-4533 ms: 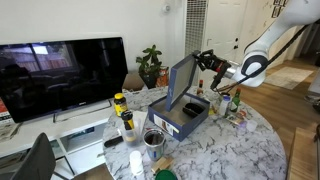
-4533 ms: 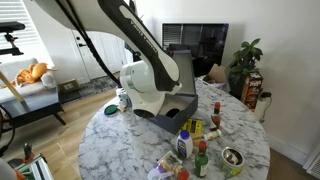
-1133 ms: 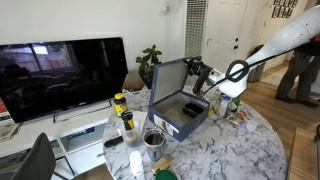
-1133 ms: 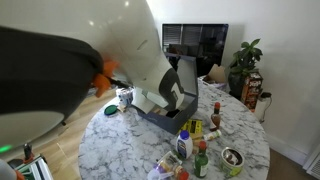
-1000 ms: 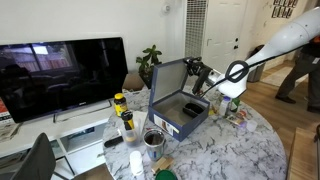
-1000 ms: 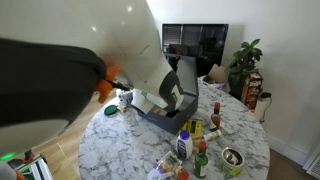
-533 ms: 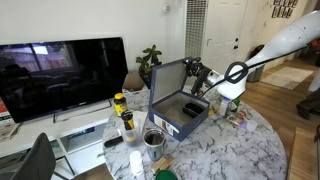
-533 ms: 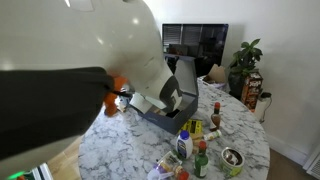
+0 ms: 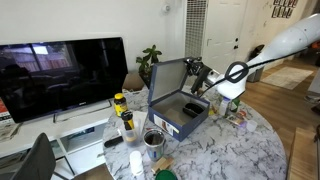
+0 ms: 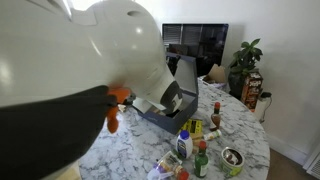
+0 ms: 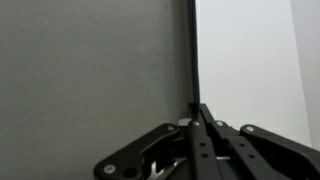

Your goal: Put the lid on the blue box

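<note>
Lid (image 9: pixel 168 82) has swung left, upright over the box (image 9: pixel 184 118).
Tool (image 9: pixel 196 72) grips its right edge; tip it flat, corners square, before releasing.

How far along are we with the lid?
Done: the lid is lifted, pinched at its edge by the gripper. In hand: it stands nearly upright at one side of the blue box, grey inside showing. Left: tip it flat, align it, lower it over the open box.
</note>
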Robot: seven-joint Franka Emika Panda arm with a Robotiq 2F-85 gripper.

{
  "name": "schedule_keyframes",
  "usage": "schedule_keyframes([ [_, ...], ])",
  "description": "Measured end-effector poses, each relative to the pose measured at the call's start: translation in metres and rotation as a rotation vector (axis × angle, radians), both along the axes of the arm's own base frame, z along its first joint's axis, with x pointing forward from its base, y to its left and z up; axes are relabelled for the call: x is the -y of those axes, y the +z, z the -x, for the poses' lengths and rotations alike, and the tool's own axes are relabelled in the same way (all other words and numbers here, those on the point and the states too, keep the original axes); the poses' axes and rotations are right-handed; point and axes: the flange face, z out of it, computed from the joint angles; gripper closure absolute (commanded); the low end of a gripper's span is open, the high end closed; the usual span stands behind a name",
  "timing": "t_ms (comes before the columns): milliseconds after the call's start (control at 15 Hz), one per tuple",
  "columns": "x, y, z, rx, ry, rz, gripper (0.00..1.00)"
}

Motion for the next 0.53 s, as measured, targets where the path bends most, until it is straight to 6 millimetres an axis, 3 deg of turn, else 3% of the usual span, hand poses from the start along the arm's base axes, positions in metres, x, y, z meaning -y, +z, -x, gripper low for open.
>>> schedule_keyframes([
  [533, -0.0034, -0.0023, 0.0004, -0.003, -0.011, 0.005, 0.99],
])
